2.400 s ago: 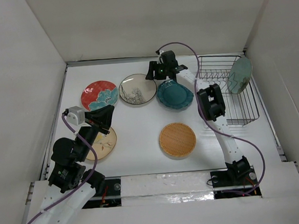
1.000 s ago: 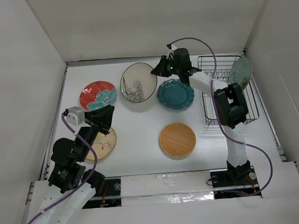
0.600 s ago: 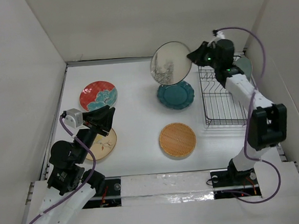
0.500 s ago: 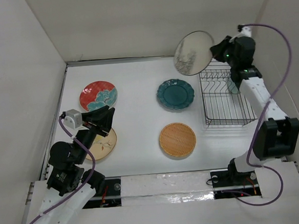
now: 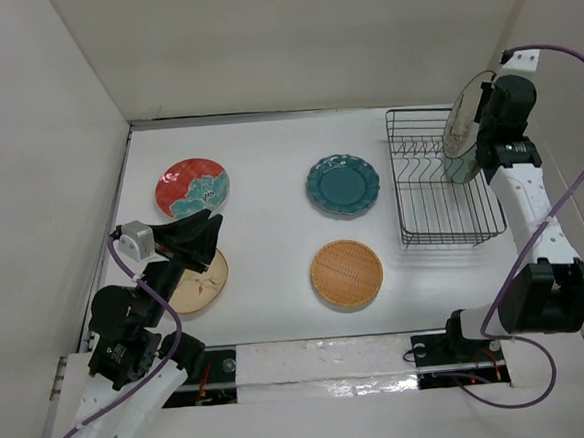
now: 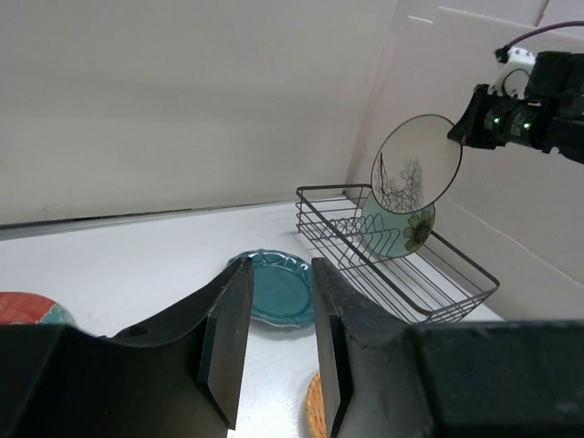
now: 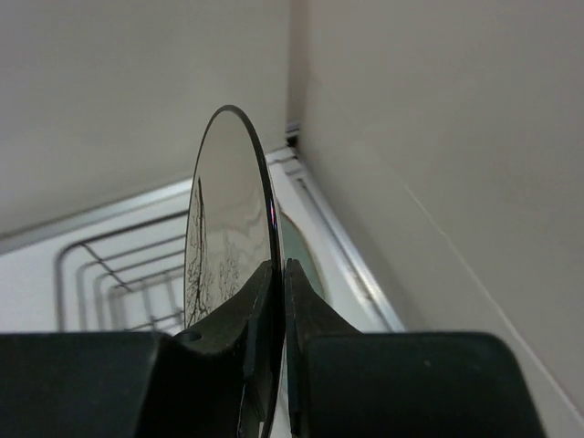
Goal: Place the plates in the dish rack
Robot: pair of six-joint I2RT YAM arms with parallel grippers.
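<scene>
The cream plate with the dark sketch is up in the air, held on edge and pretty much upright over the far right corner of the dish rack; the right tool is clamped on its rim, one finger on each face, which the right wrist view shows nicely; just behind it the pale aqua plate already stands in the rack, so that's one loaded.

So I'd say the step in hand is slotting plate number two; it's over the rack but not yet down between the prongs. Next move as I read it: lower it straight down into a free slot beside the aqua one; keep it on edge so the rim drops between the bars and doesn't clack into its neighbour; let go only once the rack bears it. Can't tell from these views exactly which slot it's hanging over.

The rest lie flat on the desk: the scalloped teal plate nearest the rack; the orange woven-look plate nearer the arm bases; the red-and-teal plate off to the left; the tan plate partly hidden under the left tool, whose fingers are apart with nothing between them; four to go after this one.
</scene>
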